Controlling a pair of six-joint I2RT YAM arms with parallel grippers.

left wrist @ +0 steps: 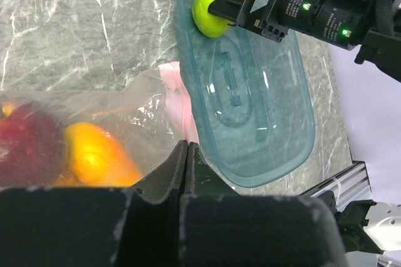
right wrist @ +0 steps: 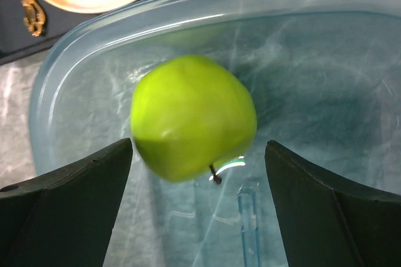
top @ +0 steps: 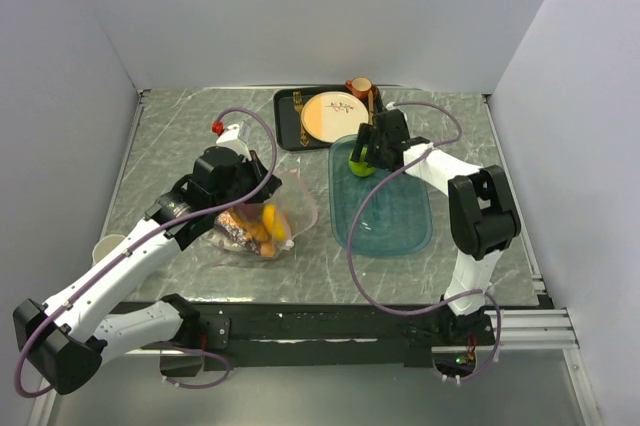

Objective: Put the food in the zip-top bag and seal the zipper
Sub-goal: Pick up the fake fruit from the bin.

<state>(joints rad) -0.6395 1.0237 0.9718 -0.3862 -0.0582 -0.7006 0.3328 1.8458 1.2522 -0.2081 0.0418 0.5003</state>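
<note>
Marbled worktop point(top: 200, 136) is carrying a teal tray point(top: 400, 231); at its far end the right hand point(right wrist: 199, 148) is straddling the green apple point(right wrist: 193, 116), fingers point(right wrist: 75, 204) spread to grasp — left of it, the left hand point(left wrist: 186, 154) is pinching the zip-top bag point(left wrist: 119, 101), likely steadying its mouth

Glossy green apple point(right wrist: 193, 116), translucent teal plastic tray point(right wrist: 313, 60), crinkly clear bag point(left wrist: 125, 101)

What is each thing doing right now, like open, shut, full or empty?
green apple, lying loose in the teal tray.
right gripper, open around the green apple.
left gripper, shut on the zip-top bag's edge.
zip-top bag, holding fruit, looks unsealed.
teal tray, only the green apple inside.
</note>
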